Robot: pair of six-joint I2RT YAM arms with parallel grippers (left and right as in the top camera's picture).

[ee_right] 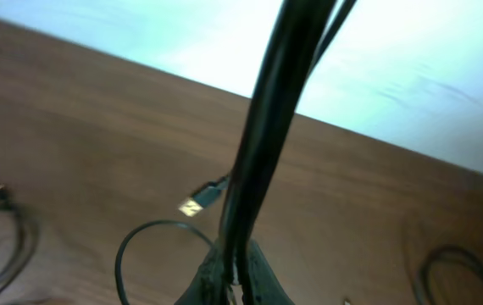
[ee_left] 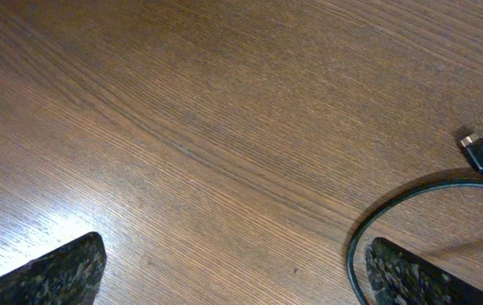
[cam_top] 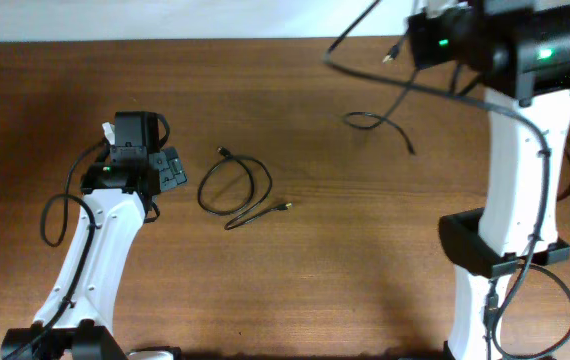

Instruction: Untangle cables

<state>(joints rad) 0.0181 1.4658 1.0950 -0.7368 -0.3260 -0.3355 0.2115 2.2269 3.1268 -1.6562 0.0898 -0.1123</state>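
Black thin cables [ee_right: 265, 127] are pinched by the right fingers [ee_right: 263, 288]; one loose loop [cam_top: 235, 188] is laid on the wood-grain tabletop [cam_top: 345, 270] near spread left fingers [ee_left: 59, 271].

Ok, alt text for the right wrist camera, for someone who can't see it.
The shut right claw grips a bunch of black cables running up through mid-frame, above a brown wooden table. A gold-tipped plug shows just left of them; more cable loops lie at the far left and far right.
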